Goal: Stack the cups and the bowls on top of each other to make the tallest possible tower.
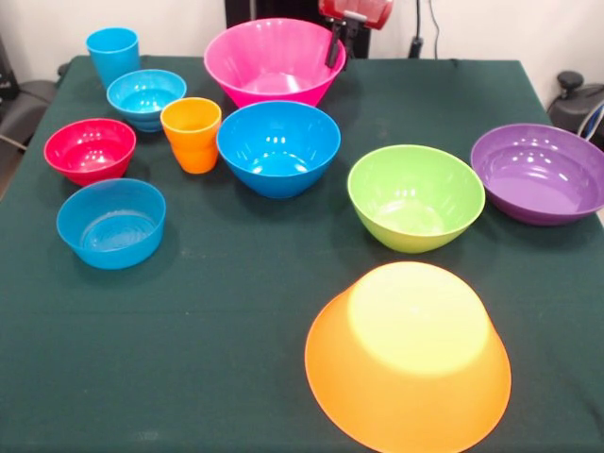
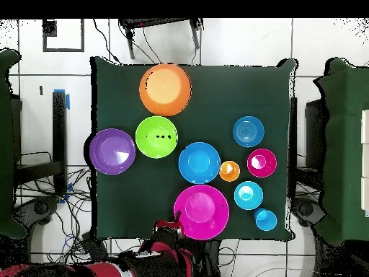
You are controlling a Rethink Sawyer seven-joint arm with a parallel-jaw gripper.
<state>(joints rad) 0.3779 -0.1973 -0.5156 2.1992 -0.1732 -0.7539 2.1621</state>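
All bowls stand apart on the green cloth, none nested. The large orange bowl [image 1: 408,354] [image 2: 165,89] lies upside down near the front edge. The green bowl [image 1: 415,196] [image 2: 156,136], purple bowl [image 1: 538,173] [image 2: 112,151], big blue bowl [image 1: 278,146] [image 2: 199,162] and pink bowl [image 1: 274,61] [image 2: 201,211] stand upright. The orange cup [image 1: 192,134] [image 2: 229,171] stands beside the blue bowl, the light blue cup [image 1: 113,55] [image 2: 266,220] at a far corner. My gripper [image 1: 337,45] [image 2: 171,225] hangs at the pink bowl's rim on the robot's side.
A small red bowl [image 1: 90,149] [image 2: 261,163] and two small light blue bowls [image 1: 146,97] [image 1: 111,222] stand with the cups. Chairs stand beside the table, and cables lie on the floor.
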